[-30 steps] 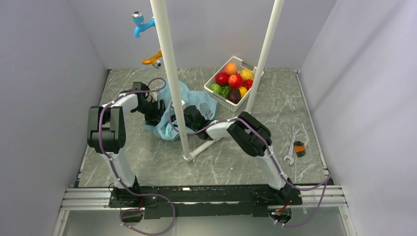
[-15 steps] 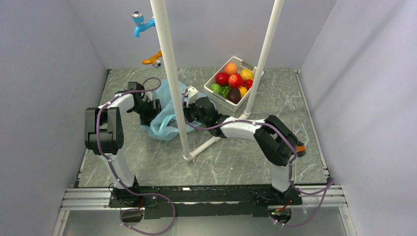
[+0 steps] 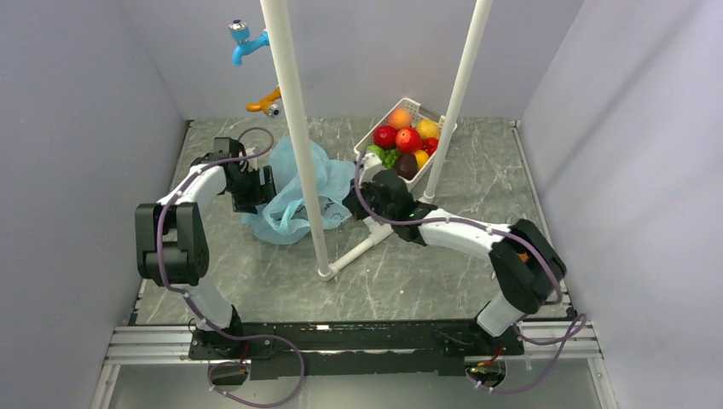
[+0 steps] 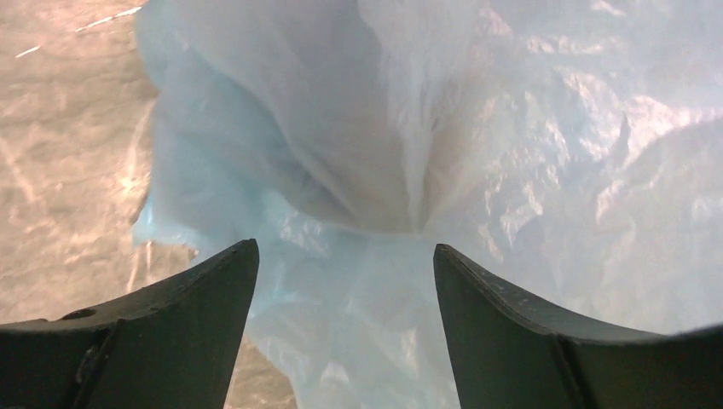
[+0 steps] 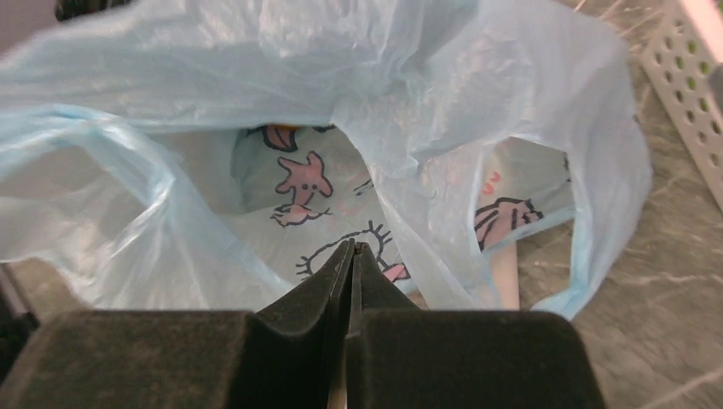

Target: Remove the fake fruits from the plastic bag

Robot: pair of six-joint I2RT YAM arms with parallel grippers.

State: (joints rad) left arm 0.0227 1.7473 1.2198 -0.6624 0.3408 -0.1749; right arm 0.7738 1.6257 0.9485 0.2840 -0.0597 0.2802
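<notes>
The light-blue plastic bag (image 3: 294, 192) lies crumpled on the table around a white pole. My left gripper (image 3: 260, 183) is at its left side, jaws open, with bag film filling the view ahead (image 4: 426, 128) of the gripper (image 4: 341, 247). My right gripper (image 3: 351, 203) is at the bag's right edge, shut on nothing (image 5: 352, 245), facing the bag's open mouth (image 5: 256, 85), where the pink-and-black cartoon print shows. No fruit shows inside the bag. A red fruit (image 3: 407, 140) and an orange fruit (image 3: 400, 118) lie in the white basket (image 3: 407, 104).
Two white poles (image 3: 294, 128) (image 3: 456, 94) rise from the table, joined by a tube (image 3: 367, 243) on the tabletop. The basket, also holding green, yellow and dark purple fruits, stands just right of the bag; its wall shows in the right wrist view (image 5: 691, 102). A blue toy tap (image 3: 243, 41) hangs at the back.
My right arm has drawn in and its gripper has moved from the bag's middle to its right edge, towards the basket. My left gripper has shifted left and farther back. The bag has spread.
</notes>
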